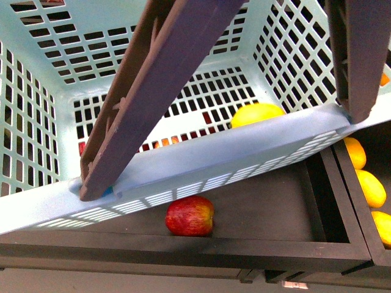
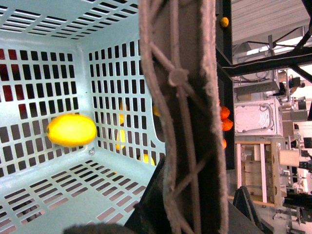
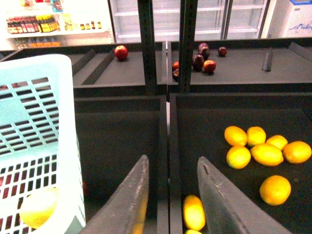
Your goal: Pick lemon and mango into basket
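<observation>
right end effector (image 3: 173, 161) hovering lower centre, fingers (image 3: 131, 195) apart; left end effector: holding the basket's handle. off-centre closing is risking rolling the lemon (image 3: 194, 212) away.

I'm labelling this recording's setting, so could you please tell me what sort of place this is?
Probably a supermarket produce section, or a mock-up of one: a plastic shopping basket, dark bins holding loose lemons and apples, and glass-door fridges behind.
</observation>
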